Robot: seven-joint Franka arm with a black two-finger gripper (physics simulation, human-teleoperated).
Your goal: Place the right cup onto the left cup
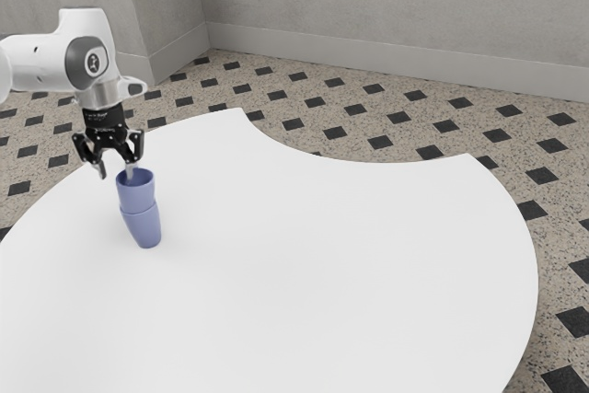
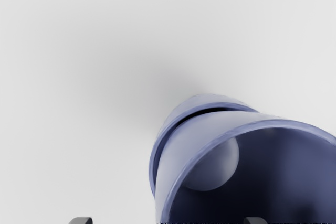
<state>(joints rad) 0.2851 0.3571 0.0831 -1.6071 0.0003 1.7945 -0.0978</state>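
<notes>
While the upper cup (image 1: pixel 137 194) is sitting nested in the lower cup (image 1: pixel 145 227), the gripper (image 1: pixel 117 174) is hanging at the stack's 11 o'clock in the exterior view. Its fingers are standing apart and are clamping nothing. One fingertip (image 2: pixel 255 220) is reaching over the mouth of the upper cup; the opposite fingertip (image 2: pixel 81 220) is standing outside the cup, above the table (image 1: pixel 304 273). The cup's near wall is therefore passing between the fingers. Whether either finger is touching that wall, the views are not making clear.

Both cups are blue and are forming one stack. The lower cup is standing on the table, its rim encircling the body of the upper cup. The rim of the upper cup is projecting above that rim, and its mouth is facing up toward the gripper. In the wrist view, the pale inner base of the upper cup is showing through the mouth, and a dark, narrow gap is running between the two cups at the lower cup's rim.

Taking the table's center as the dial in the exterior view, the stack is occupying a position between 9 and 10 o'clock. The arm (image 1: pixel 46 62) is entering from beyond 10 o'clock, and a curved notch is cutting into the table's edge at 1 o'clock.
</notes>
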